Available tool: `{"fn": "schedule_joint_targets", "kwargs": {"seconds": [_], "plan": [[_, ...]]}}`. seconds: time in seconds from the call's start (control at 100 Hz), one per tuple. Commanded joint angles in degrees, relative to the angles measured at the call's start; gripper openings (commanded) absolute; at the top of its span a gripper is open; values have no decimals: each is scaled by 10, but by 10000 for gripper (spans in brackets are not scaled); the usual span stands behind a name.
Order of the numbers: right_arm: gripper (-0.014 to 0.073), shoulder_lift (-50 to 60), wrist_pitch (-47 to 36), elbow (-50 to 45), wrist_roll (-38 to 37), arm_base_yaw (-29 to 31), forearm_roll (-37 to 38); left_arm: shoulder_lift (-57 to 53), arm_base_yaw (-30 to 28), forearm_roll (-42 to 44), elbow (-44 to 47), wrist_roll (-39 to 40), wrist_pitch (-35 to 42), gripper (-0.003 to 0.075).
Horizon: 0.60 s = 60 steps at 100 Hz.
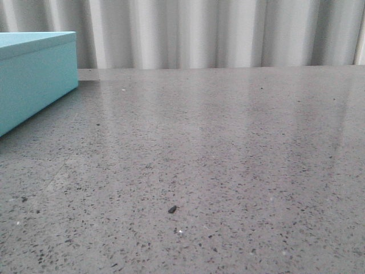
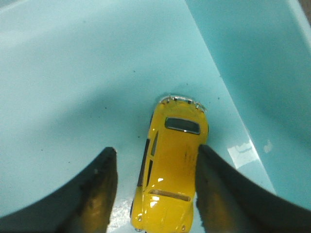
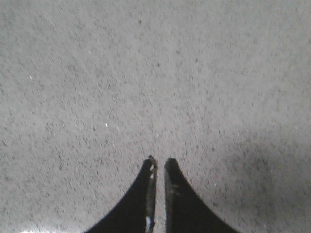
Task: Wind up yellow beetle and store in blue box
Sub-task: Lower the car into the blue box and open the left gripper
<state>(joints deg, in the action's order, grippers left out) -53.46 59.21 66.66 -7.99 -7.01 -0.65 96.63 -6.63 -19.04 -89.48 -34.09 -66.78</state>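
Beetle's basically home: the yellow beetle (image 2: 170,172) sits on the blue box (image 1: 35,74) floor close to a side wall, and my left gripper (image 2: 154,187) hangs spread around it, one finger brushing its flank, and I'm closing the jaws on it. Right gripper (image 3: 159,167) is pressed together, empty, moving over the speckled grey table (image 1: 228,171). Pale pleated curtain (image 1: 217,31) runs behind everything.
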Motion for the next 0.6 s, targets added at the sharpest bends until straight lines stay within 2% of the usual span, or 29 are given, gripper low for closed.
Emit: {"fn": "schedule_joint_targets", "kwargs": {"seconds": [0.0,0.09,0.25,0.42,0.59], "plan": [[-41,29,-70,4,7,3,1,-41,0,-36,-26,55,15,129],[-41,66,-105,-13,7,3,1,-57,0,-73,-26,60,17,-23],[-41,131,-144,-55,7,3,21,-99,0,-93,-23,53,0,-21],[-41,200,-149,-118,7,3,65,-168,0,-131,0,20,4,-21],[-41,277,-167,-185,7,3,76,-251,0,-135,35,12,8,-21]]}}
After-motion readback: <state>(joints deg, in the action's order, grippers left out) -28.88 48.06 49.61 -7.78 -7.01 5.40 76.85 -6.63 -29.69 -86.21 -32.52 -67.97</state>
